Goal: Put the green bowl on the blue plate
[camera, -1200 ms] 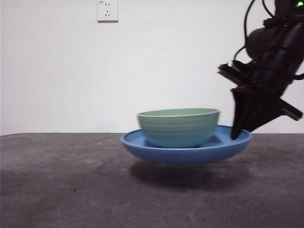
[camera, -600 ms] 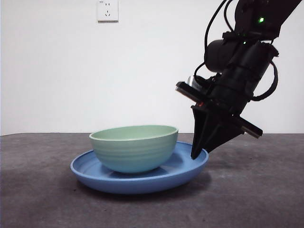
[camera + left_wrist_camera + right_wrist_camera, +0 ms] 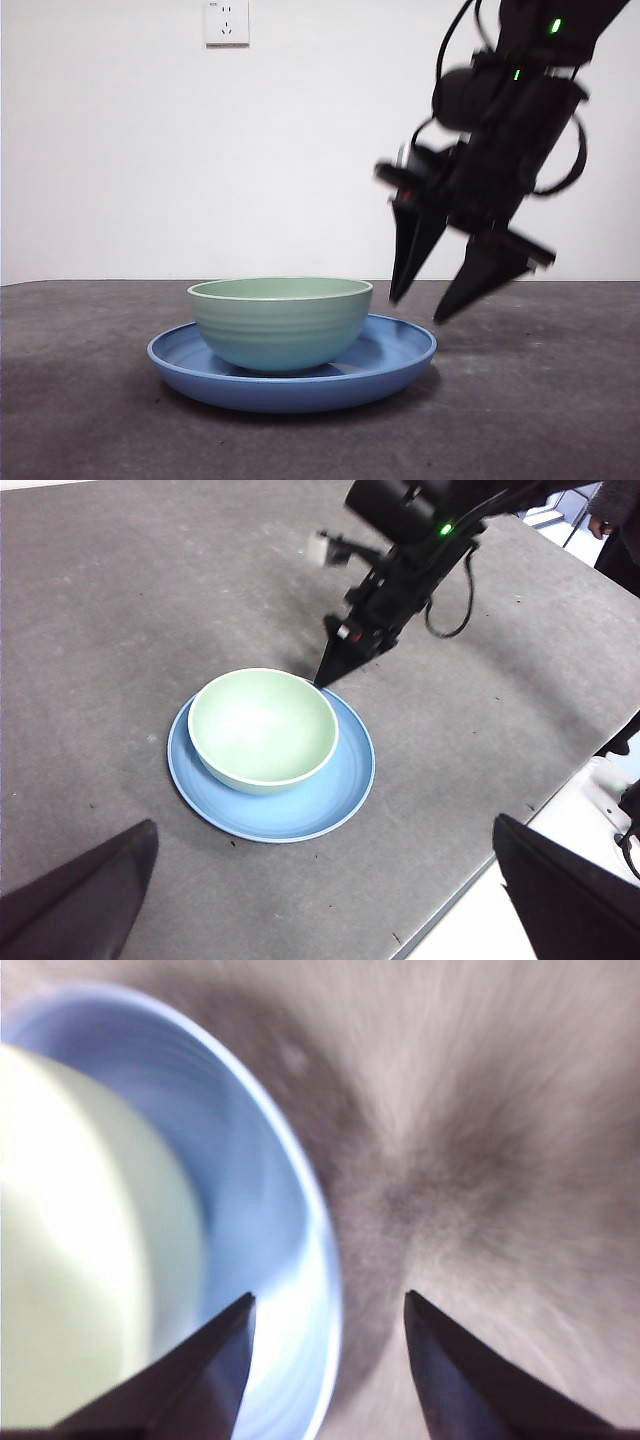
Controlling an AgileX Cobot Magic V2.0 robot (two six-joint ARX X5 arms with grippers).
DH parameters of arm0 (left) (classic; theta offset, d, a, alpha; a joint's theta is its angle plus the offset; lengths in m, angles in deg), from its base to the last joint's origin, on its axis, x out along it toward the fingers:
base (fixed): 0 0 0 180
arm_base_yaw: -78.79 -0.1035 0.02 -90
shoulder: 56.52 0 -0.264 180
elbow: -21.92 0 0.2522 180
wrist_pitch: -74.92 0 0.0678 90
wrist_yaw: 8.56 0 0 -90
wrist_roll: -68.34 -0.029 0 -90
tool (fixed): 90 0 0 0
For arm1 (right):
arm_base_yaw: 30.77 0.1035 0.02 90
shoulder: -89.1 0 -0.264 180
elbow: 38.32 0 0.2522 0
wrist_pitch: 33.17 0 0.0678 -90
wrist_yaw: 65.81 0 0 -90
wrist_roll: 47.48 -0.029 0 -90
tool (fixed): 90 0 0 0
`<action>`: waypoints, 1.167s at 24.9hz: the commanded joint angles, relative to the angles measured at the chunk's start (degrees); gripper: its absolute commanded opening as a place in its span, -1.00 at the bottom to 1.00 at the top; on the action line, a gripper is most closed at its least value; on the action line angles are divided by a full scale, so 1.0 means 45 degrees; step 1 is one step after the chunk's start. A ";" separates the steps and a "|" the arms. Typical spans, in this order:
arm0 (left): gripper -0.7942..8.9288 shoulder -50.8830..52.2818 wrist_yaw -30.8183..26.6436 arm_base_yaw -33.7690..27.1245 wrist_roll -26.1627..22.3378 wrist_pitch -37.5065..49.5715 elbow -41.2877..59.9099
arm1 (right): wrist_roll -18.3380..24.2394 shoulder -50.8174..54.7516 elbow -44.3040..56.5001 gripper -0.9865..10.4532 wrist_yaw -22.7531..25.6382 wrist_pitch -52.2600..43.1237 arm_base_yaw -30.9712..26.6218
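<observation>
Bowl position: green bowl (image 3: 280,322) sits upright inside the blue plate (image 3: 395,362), resting on the plate floor, a bit off centre toward the side away from the right hand; wide band of bare plate shows on the hand's side.
Bowl in other views: left wrist view shows green bowl (image 3: 263,728) empty, mouth up, on the blue plate (image 3: 340,795); right wrist view shows it as a pale blurred mass (image 3: 80,1260) inside the blue plate (image 3: 270,1210).
Plate position: flat on the dark grey desk (image 3: 100,400), rim visible in the left wrist view except at the far side, where the bowl hides it.
Right hand location: right hand (image 3: 420,305) hangs in the air above the plate's edge on the side away from the bowl, tips pointing down and toward the bowl, arm slanting in from the upper corner of the front view; motion-blurred.
Right hand vs bowl: near, but apart; clear gap between the nearer tip and the bowl rim.
Right hand state: released, jaws spread well apart, nothing between them, touching neither plate nor bowl.
Right hand in wrist view: right hand (image 3: 330,1305) has the plate rim running under the gap between its two jaws, desk beyond.
Right hand from left wrist view: right hand (image 3: 326,676) tip sits just past the plate's far rim.
Left hand: left hand (image 3: 320,900) high above the desk (image 3: 120,600), well apart from plate and bowl, jaws wide apart at the frame corners, holding nothing.
Background: white wall with a socket (image 3: 227,22).
</observation>
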State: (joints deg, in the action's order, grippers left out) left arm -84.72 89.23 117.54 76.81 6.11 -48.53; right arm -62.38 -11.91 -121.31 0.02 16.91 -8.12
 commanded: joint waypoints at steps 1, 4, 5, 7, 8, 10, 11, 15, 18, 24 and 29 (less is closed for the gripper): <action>0.31 -0.0044 0.0039 0.0049 0.0044 0.0141 -0.0131 | 0.0408 0.1190 -0.0243 -0.36 0.0058 0.0374 -0.0165; 0.31 -0.0044 0.0039 0.0049 0.0044 0.0141 -0.0131 | 0.1005 0.3381 -0.0233 -0.15 0.0568 0.1656 -0.0238; 0.31 -0.0044 0.0039 0.0049 0.0044 0.0141 -0.0131 | 0.1137 0.4065 -0.0233 -0.09 0.0782 0.2059 -0.0204; 0.31 -0.0044 0.0039 0.0049 0.0044 0.0141 -0.0131 | 0.1282 0.5532 -0.0223 0.05 0.0811 0.2730 -0.0078; 0.31 -0.0044 0.0039 0.0049 0.0044 0.0141 -0.0131 | 0.1384 0.6237 -0.0214 0.11 0.0855 0.3007 0.0010; 0.31 -0.0044 0.0039 0.0049 0.0039 0.0146 -0.0131 | 0.1477 0.7694 -0.0209 0.24 0.1156 0.3672 0.0253; 0.31 -0.0044 0.0039 0.0049 0.0039 0.0151 -0.0131 | 0.1540 0.8053 -0.0209 0.26 0.1156 0.3861 0.0330; 0.31 -0.0044 0.0039 0.0049 0.0044 0.0151 -0.0131 | 0.1719 0.9554 -0.0204 0.28 0.1151 0.4682 0.0690; 0.31 -0.0044 0.0039 0.0053 0.0044 0.0155 -0.0131 | 0.1865 1.0530 -0.0199 0.28 0.1146 0.5285 0.0957; 0.31 -0.0044 0.0039 0.0049 0.0044 0.0151 -0.0131 | 0.2268 1.2012 -0.0185 0.28 0.1141 0.6353 0.1345; 0.31 -0.0044 0.0039 0.0049 0.0044 0.0155 -0.0131 | 0.2288 1.3032 0.0185 0.28 0.1127 0.6649 0.1394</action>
State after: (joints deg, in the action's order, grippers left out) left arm -84.72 89.23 117.54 76.81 6.11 -48.53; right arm -52.82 46.53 -120.52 4.96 46.81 -2.28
